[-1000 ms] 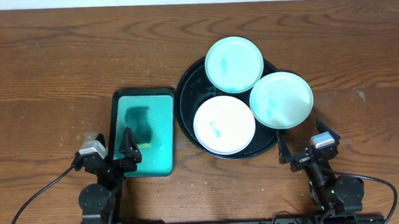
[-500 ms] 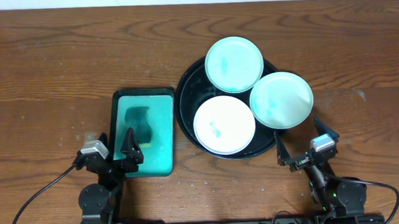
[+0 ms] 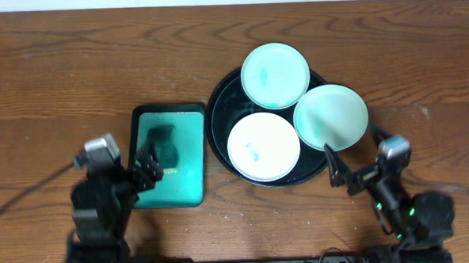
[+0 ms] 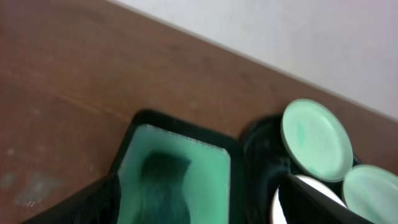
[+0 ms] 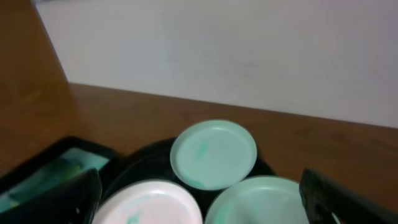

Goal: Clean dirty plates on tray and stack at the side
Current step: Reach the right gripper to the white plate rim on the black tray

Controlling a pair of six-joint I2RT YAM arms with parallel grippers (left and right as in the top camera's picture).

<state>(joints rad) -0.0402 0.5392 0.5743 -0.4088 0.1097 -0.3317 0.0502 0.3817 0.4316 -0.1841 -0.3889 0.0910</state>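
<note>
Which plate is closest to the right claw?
The mint plate overhanging the tray at its right rim, right by the right claw. The white plate and the far mint plate sit farther away.

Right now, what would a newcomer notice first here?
The glossy black tray right of centre is crowded: a white plate, teal-smeared, at its near side, a far mint plate and a right mint plate overhanging its rim. Left of it, a teal rectangular tray holds a dark lump.
</note>
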